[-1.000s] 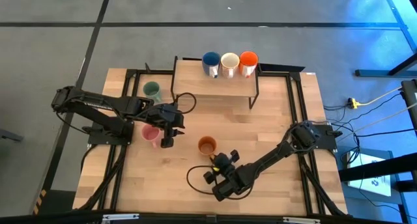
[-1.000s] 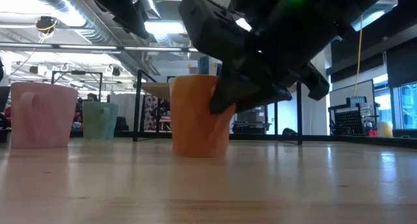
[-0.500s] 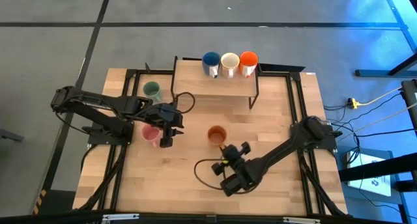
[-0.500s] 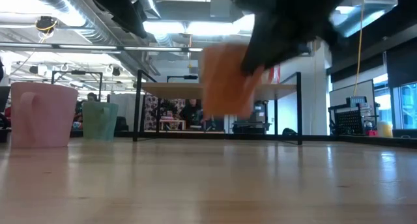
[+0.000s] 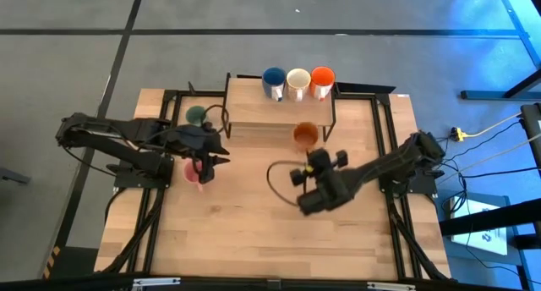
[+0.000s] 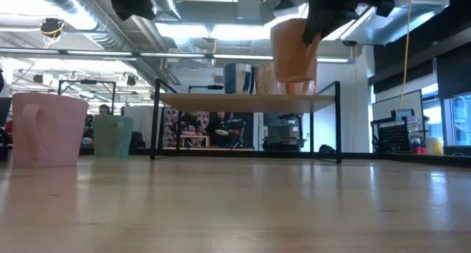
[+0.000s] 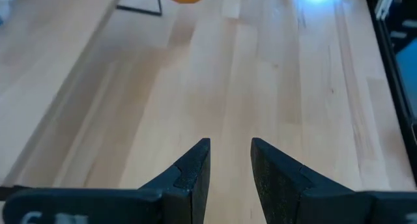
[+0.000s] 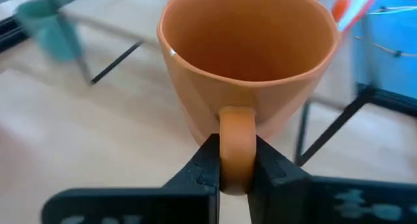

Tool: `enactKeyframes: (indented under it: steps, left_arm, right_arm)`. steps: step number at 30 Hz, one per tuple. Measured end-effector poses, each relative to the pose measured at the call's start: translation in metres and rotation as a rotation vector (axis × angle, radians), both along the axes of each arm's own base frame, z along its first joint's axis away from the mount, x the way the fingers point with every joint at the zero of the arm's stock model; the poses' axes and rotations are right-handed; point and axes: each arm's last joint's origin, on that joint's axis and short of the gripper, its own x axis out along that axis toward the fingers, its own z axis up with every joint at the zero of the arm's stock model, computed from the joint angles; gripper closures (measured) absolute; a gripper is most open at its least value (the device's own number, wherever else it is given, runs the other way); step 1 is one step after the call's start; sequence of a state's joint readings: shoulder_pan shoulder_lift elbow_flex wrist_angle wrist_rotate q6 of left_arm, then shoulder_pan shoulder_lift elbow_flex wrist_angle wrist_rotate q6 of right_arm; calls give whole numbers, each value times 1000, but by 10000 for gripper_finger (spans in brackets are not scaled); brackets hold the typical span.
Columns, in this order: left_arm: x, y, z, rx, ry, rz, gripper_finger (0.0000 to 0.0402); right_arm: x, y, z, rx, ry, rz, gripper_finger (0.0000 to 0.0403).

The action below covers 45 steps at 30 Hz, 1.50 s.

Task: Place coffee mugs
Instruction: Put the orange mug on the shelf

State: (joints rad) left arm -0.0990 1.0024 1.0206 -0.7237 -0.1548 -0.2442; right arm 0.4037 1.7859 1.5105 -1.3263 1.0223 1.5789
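My right gripper (image 5: pixel 310 149) is shut on the darker orange-brown mug (image 5: pixel 305 135), held in the air just off the near edge of the wooden shelf (image 5: pixel 254 109). In the low view the mug (image 6: pixel 294 47) hangs above the shelf top (image 6: pixel 243 98). The blue (image 5: pixel 273 81), white (image 5: pixel 297 81) and orange-red (image 5: pixel 322 81) mugs stand in a row on the shelf's far edge. The green mug (image 5: pixel 196 115) and the pink mug (image 5: pixel 193 172) stand on the table at the left. My left gripper (image 7: pixel 229 149) is narrowly open and empty, over the pink mug's right side (image 5: pixel 207 166). My right gripper pinches the mug's handle (image 8: pixel 236 136) between its two fingers, one on each flat side of the loop. The fingers come about level from the table's near side. The mug is lifted clear of table and shelf, mouth up and a little tilted.
The shelf stands on thin black legs (image 6: pixel 156 120) at the table's far middle, with bare wood on its near half. Black cables (image 5: pixel 279 185) loop beside my right arm. Bare tabletop (image 5: pixel 254 232) lies in the near middle.
My right gripper has lifted the orange-brown mug off the table's middle and carried it up and toward the far right, to the shelf's near edge, still shut on the handle. My left arm has drawn back a little toward the table's left.
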Motion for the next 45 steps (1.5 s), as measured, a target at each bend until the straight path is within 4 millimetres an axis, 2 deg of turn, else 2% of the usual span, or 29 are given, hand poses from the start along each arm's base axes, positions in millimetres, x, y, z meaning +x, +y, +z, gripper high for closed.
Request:
enactKeyframes:
  steps: [8, 15, 21, 27, 31, 45]
  left_arm:
    - [-3, 1, 1, -2, -8, 22, 296]
    - [-3, 2, 2, 24, -10, 44, 296]
    - [-3, 2, 2, 36, -10, 56, 296]
    - [-3, 2, 1, 37, -10, 58, 296]
    - [-3, 2, 1, 38, -10, 57, 296]
    - [-3, 3, 2, 66, -8, 52, 296]
  right_arm:
    - [-26, -48, 42, -74, -27, -118, 381]
    - [-39, -77, 62, -74, -51, -190, 381]
    - [-32, -85, 57, 31, -25, -181, 381]
    - [-21, -87, 33, 117, -73, -171, 381]
    - [-23, -90, 20, 112, -47, -185, 381]
    - [-21, -116, 15, 78, -11, -241, 381]
